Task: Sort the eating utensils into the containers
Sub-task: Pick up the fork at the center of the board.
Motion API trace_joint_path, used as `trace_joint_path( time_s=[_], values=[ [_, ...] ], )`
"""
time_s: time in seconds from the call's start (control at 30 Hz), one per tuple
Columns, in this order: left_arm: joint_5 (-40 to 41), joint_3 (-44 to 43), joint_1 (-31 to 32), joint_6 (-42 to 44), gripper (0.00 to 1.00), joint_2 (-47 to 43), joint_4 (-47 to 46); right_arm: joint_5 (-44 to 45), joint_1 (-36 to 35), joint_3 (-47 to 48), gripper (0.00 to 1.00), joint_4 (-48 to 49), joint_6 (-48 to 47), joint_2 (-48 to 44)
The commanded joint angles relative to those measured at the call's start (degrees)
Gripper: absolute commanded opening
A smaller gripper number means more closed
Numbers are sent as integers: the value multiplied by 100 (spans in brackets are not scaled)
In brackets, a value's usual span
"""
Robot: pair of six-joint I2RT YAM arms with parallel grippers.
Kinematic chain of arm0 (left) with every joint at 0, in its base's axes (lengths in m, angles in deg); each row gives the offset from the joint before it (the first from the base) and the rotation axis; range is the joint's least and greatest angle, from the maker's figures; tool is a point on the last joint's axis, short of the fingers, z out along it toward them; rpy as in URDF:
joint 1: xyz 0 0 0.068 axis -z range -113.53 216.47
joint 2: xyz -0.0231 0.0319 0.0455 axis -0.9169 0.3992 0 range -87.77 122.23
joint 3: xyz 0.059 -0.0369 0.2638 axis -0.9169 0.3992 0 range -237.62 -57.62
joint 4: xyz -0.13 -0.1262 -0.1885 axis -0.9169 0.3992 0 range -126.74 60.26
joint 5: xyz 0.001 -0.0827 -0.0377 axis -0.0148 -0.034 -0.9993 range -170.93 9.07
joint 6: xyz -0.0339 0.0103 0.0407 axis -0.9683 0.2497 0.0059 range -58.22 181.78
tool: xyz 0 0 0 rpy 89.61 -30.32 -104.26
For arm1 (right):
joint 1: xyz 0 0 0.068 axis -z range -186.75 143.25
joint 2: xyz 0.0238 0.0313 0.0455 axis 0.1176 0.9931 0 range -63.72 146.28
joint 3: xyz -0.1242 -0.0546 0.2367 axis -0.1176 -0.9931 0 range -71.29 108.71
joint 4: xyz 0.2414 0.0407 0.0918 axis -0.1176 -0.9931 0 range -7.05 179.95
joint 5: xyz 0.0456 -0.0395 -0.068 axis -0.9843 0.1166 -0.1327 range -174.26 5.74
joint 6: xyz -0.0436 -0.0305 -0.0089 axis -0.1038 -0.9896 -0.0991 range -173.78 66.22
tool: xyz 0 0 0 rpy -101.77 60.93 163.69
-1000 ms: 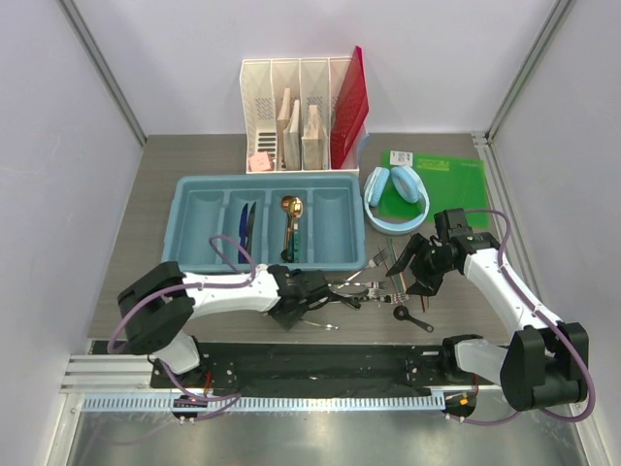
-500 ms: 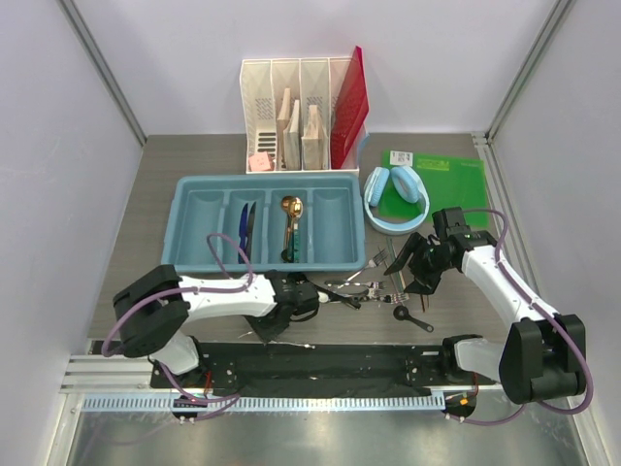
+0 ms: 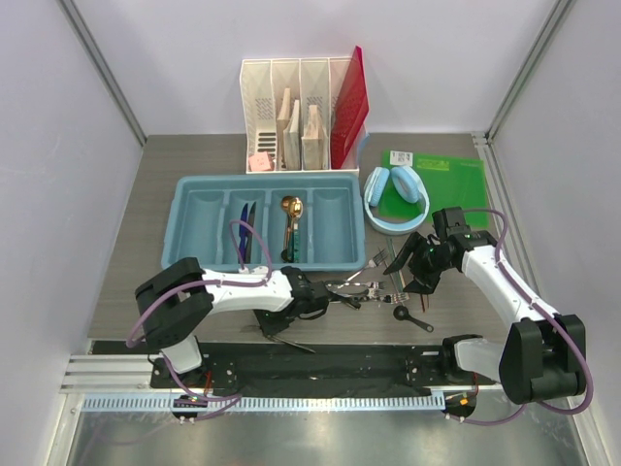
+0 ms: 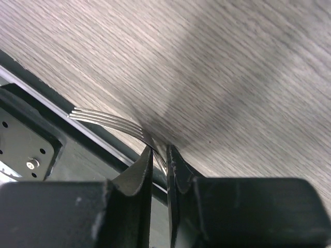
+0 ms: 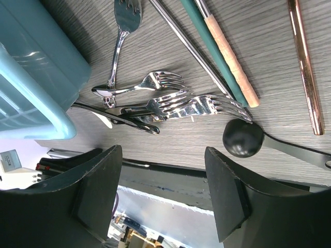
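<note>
My left gripper [image 4: 160,155] is shut on the neck of a silver fork [image 4: 103,120] at the table's near edge; the tines stick out to the left over the black rail. From above, this gripper [image 3: 278,325] is low in front of the light blue tray [image 3: 184,199], with the fork [image 3: 294,342] beside it. The tray holds dark blue knives [image 3: 246,228] and a gold spoon [image 3: 290,206]. My right gripper [image 5: 161,155] hangs open over loose utensils: silver forks [image 5: 170,103], a black spoon [image 5: 243,137], a copper chopstick [image 5: 305,62]. Nothing is between its fingers.
A white file organiser [image 3: 291,116] and a red folder [image 3: 349,97] stand at the back. Light blue headphones [image 3: 396,194] lie on a green mat [image 3: 446,180] to the right. The black base rail [image 3: 320,359] runs along the table's near edge.
My left gripper's jaws have closed onto the fork near the table's front edge, and that arm has shifted a little. The right gripper stayed open and nearly still.
</note>
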State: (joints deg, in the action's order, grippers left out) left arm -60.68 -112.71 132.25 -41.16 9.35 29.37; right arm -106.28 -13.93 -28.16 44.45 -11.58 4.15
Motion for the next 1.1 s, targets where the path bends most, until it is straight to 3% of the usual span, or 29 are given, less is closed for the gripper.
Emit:
trace_joint_path(
  time_s=[0.0,0.2,0.4,0.77,1.07],
  values=[
    [611,148,-65,124,10,106,-379,-109,-11,195,70,-12,26,-117],
    [849,227,-91,238,0,-132,-616,-118,-11,283,70,5,26,-73],
    [1304,69,-206,485,0,-342,-520,-136,-12,345,70,-3,34,-64],
    [2070,-529,-259,582,0,-764,297,-153,-20,380,70,23,26,41],
    [2255,-599,-259,-69,0,-1835,1342,-189,-20,424,70,111,17,173]
  ],
)
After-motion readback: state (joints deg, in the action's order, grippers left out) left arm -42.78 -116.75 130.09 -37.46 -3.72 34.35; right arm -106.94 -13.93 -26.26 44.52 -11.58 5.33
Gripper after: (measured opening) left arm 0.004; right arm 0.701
